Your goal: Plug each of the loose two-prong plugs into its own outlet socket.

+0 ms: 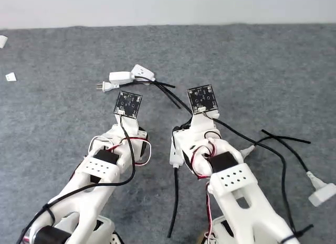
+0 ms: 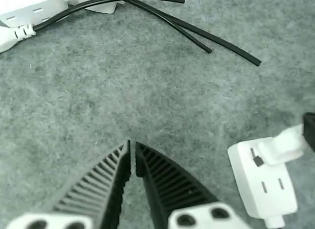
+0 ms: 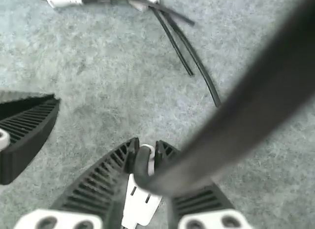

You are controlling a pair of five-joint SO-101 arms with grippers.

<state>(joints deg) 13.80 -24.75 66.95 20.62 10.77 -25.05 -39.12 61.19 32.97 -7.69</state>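
Observation:
My left gripper (image 2: 132, 152) hangs shut and empty just above the grey carpet. My right gripper (image 3: 146, 150) is shut on the neck of a white plug (image 3: 145, 155) whose thick black cable (image 3: 236, 120) sweeps away from it. The plug rests against a white socket block (image 3: 140, 202). That socket block (image 2: 263, 182) also lies beside my left gripper, with the plug (image 2: 283, 143) on its end; whether the prongs are in is hidden. A loose two-prong plug (image 1: 105, 86) and a white outlet (image 1: 142, 72) lie ahead of the left arm (image 1: 113, 155).
Two black cable ends (image 2: 206, 39) lie on the carpet between the grippers and the far outlet. Another white outlet (image 1: 323, 194) with its plug (image 1: 313, 177) and black cord (image 1: 283, 149) lies to the right of the right arm (image 1: 226, 165). Small white pieces (image 1: 10, 77) sit far left.

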